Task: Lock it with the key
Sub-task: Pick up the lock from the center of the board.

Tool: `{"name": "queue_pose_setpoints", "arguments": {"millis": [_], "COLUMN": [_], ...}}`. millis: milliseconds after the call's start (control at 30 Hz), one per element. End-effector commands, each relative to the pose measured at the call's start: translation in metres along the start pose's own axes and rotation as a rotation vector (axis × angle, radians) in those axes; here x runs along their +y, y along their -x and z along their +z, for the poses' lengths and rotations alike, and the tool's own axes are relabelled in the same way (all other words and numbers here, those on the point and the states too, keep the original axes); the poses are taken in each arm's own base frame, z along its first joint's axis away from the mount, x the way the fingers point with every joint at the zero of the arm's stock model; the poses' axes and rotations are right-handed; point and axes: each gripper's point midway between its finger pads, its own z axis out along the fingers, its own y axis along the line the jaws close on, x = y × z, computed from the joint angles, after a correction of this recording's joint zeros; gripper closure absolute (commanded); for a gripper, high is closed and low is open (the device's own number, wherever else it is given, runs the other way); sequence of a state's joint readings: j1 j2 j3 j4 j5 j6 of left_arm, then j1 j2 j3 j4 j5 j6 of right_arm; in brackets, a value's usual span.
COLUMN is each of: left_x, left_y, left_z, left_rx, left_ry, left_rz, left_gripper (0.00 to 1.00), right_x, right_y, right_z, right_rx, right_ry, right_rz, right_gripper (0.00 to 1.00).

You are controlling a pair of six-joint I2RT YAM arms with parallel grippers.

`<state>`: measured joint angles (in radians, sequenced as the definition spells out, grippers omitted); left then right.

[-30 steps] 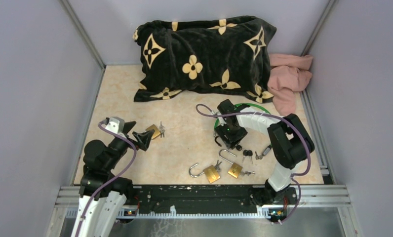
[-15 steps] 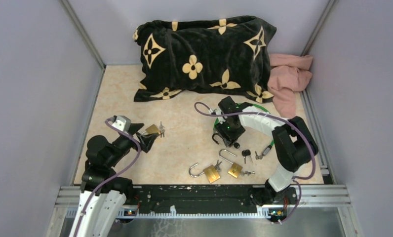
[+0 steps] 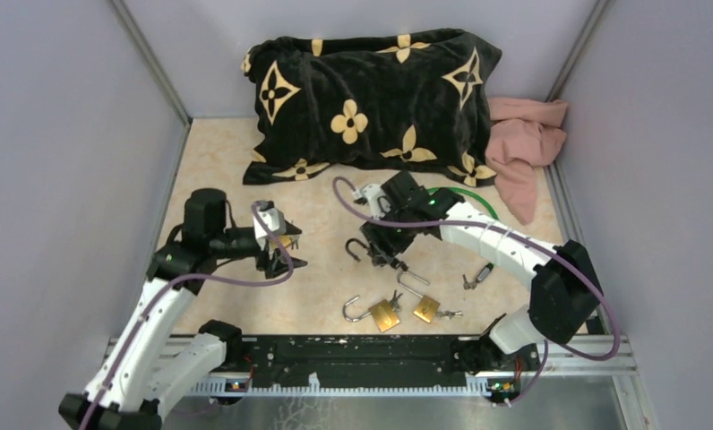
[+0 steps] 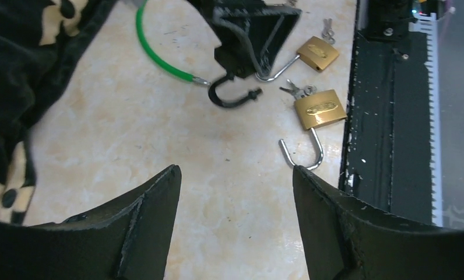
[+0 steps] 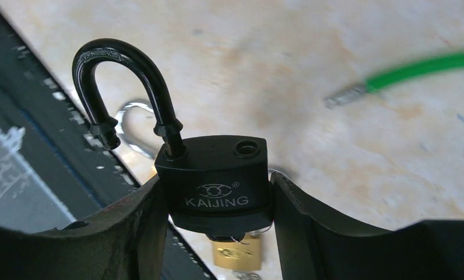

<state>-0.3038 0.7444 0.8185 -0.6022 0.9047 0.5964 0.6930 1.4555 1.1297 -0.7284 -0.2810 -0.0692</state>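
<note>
Four padlocks on the table (image 3: 219,170) as far as I can count: one black, three brass. The black padlock (image 5: 218,160) is the one that matters right now. It's clamped by its body between the fingers of the right gripper (image 3: 384,251), brand side facing the wrist cam, shackle popped open and swung out to one side. Something thin pokes out under its base, but I can't tell if that's a key.

Two brass padlocks (image 3: 385,314) (image 3: 425,308) lie side by side near the front edge, just in front of the right gripper, both with shackles open and each with a little key bunch touching its body. The third brass padlock (image 3: 282,240) sits right under the left gripper (image 4: 235,181) and is mostly hidden by it. That gripper is spread wide with nothing between its fingers, only bare tabletop.

One loose key bunch (image 3: 475,276) lies off to the right of the held lock, close to the right arm and well clear of its fingers. One green cable (image 3: 465,193) curves behind that arm. At the back there's one black-and-gold pillow (image 3: 371,98) and one pink cloth (image 3: 523,143).
</note>
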Motion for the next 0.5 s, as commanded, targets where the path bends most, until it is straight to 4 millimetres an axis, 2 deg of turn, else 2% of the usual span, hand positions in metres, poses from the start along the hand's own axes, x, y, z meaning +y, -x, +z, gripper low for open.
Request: {"name": "queue_pose_setpoints", "arguments": {"millis": [0,133,267,367,467], "left_x": [-0.008,-0.027,-0.051,-0.042,-0.044], "left_y": [0.000,0.002,0.008,0.020,0.019], "left_z": [0.011,0.006,0.000,0.001,0.000], "left_rx": [0.074,0.070,0.030,0.018,0.032], "left_ry": [-0.130,-0.197,-0.263,-0.221,-0.230], "left_rz": [-0.057,-0.114,-0.229,-0.278,-0.291], "left_gripper": [0.24,0.19,0.20,0.27,0.31], "right_x": [0.089,0.132,0.163,0.175,0.184], "right_y": [0.071,0.090,0.110,0.117,0.121], "right_z": [-0.027,-0.029,-0.038,-0.043,-0.050], "right_rx": [-0.240,-0.315,-0.410,-0.439,-0.450], "right_ry": [0.165,0.251,0.327,0.318,0.334], "right_rz": [-0.174,-0.195,-0.219,-0.253,-0.265], "right_gripper": [1.00,1.00,1.00,1.00,1.00]}}
